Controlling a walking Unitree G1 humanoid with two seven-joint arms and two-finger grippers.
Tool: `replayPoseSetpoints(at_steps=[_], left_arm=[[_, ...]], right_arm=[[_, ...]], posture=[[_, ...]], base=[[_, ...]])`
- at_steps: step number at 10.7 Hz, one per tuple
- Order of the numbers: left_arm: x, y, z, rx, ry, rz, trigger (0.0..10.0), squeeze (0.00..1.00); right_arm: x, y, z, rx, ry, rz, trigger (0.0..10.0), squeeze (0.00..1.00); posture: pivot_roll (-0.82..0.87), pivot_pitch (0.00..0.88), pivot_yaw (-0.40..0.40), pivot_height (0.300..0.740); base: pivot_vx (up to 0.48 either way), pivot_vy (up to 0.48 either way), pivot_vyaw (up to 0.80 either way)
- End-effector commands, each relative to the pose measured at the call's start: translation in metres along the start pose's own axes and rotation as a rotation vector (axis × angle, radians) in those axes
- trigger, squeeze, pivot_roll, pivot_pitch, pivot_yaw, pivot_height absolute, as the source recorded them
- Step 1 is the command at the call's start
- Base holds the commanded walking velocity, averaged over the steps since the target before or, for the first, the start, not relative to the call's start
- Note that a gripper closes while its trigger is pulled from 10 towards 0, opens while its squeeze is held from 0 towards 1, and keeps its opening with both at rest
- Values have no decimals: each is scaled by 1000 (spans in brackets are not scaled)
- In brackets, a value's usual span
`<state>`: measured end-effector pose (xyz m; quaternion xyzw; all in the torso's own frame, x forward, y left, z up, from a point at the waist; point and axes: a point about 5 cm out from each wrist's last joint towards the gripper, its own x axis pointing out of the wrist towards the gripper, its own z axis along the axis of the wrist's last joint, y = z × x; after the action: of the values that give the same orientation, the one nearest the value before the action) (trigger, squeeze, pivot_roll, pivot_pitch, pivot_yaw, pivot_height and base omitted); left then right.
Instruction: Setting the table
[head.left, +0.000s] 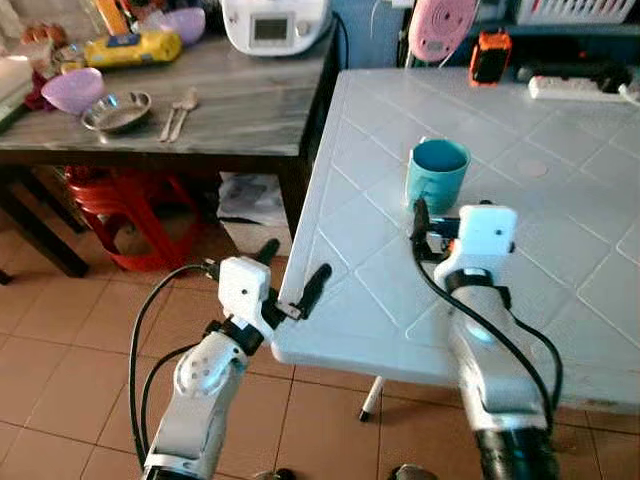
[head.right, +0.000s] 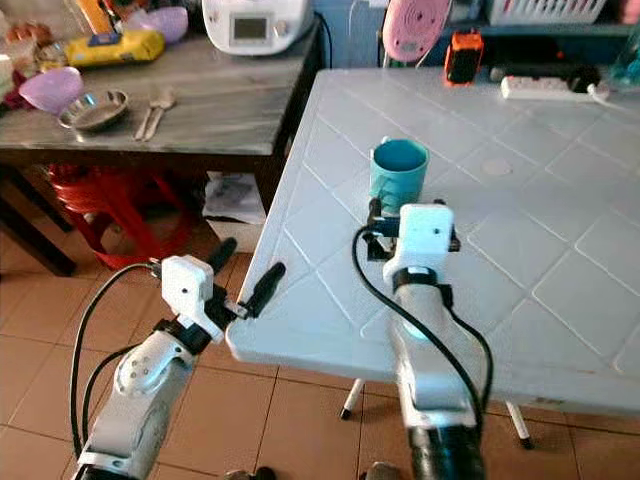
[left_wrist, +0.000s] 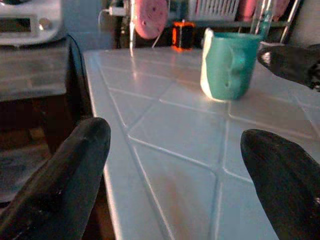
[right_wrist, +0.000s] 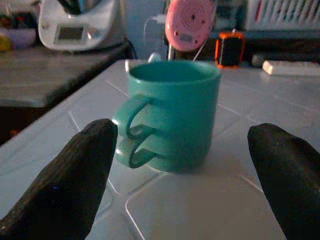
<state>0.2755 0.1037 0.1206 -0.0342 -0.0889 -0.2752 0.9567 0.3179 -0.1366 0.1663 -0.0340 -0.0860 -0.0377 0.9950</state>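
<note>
Head eyes look down over the white table (head.left: 560, 260); the right wrist view faces the teal mug (right_wrist: 172, 112) closely.

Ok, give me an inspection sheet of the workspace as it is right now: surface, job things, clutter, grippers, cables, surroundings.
Surface: white plastic table with a diamond pattern of grooves.
Job's things: teal mug upright on the table, handle toward the table's left edge, apart from both grippers.
Clutter: power strip and orange device at the far edge of the table.
Grippers: right gripper open, aimed at the mug, fingers either side, not touching. Left gripper open at the near left corner of the table.
Cables: black cables loop along both arms.
Surroundings: wooden side table with purple bowl, metal dish, cutlery, white appliance; red stool beneath; tiled floor.
</note>
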Motion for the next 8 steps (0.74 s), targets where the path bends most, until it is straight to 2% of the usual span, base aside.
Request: replayPoseSetpoints(at_steps=[1,3,5,7,8], left_arm=[[-5,3,0,2,7,0,10000,0],[-4,3,-1,-4,10,-3,10000,0],[-4,3,-2,-6,14,-6,10000,0],[-3,2,-3,-8,14,-10,10000,0],[-3,2,-3,-8,11,-6,10000,0]], right_arm=[[2,9,1,21,-11,27,10000,0],[6,18,1,54,-13,31,10000,0],[13,38,6,73,-29,90,10000,0],[21,39,10,69,-42,60,10000,0],[22,31,9,50,-39,11,10000,0]], posture=[[-110,182,122,740],[-107,184,119,740],[-108,185,119,740],[-106,183,118,740],[-104,182,112,740]], base=[[0,0,0],[0,0,0],[0,0,0],[0,0,0],[0,0,0]])
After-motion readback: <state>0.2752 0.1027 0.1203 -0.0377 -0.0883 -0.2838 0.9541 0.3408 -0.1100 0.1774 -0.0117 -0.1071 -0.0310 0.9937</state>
